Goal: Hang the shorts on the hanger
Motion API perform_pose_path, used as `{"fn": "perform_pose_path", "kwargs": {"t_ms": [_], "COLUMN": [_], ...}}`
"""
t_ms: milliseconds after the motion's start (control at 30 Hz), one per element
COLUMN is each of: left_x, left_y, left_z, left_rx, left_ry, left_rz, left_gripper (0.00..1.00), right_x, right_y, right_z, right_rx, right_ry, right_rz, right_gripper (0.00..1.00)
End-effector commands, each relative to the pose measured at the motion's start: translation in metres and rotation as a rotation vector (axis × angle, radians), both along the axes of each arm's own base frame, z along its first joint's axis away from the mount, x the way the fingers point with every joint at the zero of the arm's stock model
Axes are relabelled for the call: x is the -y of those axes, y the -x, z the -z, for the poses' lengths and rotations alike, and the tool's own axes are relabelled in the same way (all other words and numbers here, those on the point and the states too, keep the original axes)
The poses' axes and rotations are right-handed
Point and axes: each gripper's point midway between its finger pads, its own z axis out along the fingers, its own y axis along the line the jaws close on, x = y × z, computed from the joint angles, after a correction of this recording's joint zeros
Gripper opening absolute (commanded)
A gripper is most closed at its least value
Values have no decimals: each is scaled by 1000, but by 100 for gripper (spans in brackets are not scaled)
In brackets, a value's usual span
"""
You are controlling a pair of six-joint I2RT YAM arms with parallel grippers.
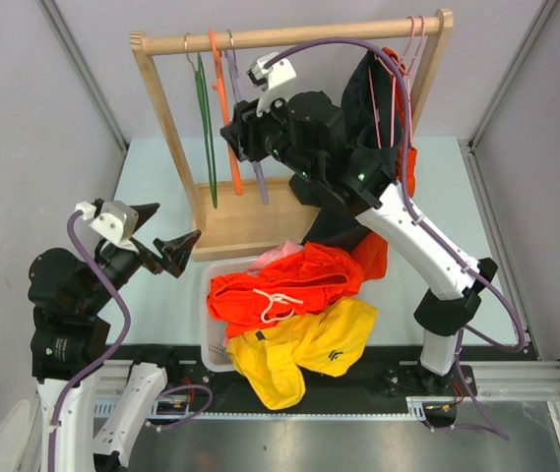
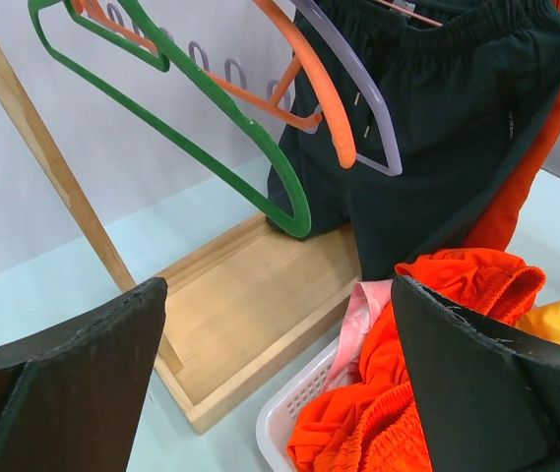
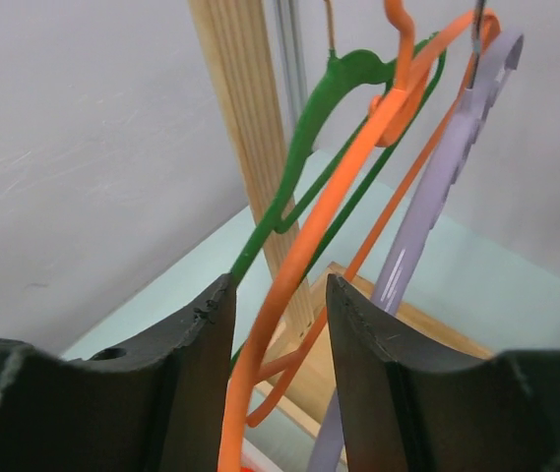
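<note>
Straddling the thin orange plastic hanger (image 3: 306, 236): right gripper (image 3: 280, 290) is up at the wooden clothes rack (image 1: 289, 37), one finger on each side of the hanger's sloping arm. Jaws are apart. There's a gap on the right-finger side; I can't tell if the other finger touches it. The hanger hangs by its hook from the rail, between a green hanger (image 1: 204, 128) and a lilac wavy-edged hanger (image 3: 427, 206).

Left gripper (image 1: 169, 234) is spread wide with nothing in it, above the table left of the white plastic basket (image 1: 211, 334), pointing towards it.

Bright orange shorts with white drawstring (image 1: 280, 285) lie bunched on top of the basket. Yellow shorts with a dark logo (image 1: 304, 349) spill over its near side. Black shorts (image 2: 437, 128) and a red-orange garment (image 2: 526, 187) hang on the rack's right end.
</note>
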Motion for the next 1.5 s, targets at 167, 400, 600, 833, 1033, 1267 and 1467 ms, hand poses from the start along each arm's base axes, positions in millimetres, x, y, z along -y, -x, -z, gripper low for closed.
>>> {"fn": "perform_pose_path", "kwargs": {"t_ms": [167, 400, 600, 833, 1033, 1267, 1467], "left_x": [1, 2, 3, 5, 6, 7, 9], "left_y": [-7, -11, -13, -14, -13, -14, -14], "left_z": [-1, -1, -2, -3, -2, -6, -7], "left_rx": [12, 5, 5, -3, -5, -2, 3], "left_ry": [10, 10, 8, 0, -8, -14, -14], "left_rz": [4, 7, 14, 25, 34, 43, 56], "left_gripper": [100, 100, 100, 100, 100, 100, 100], "right_x": [-5, -8, -5, 6, 15, 30, 33], "right_y": [-27, -36, -41, -31, -22, 4, 16], "right_z": [6, 12, 11, -10, -29, -60, -69], "right_rx": [-29, -23, -20, -6, 4, 6, -17], "right_ry": [-64, -57, -60, -109, -175, -329, -409], "right_rz": [15, 21, 35, 30, 20, -64, -172], "right_gripper": [43, 37, 26, 0, 0, 0, 0]}}
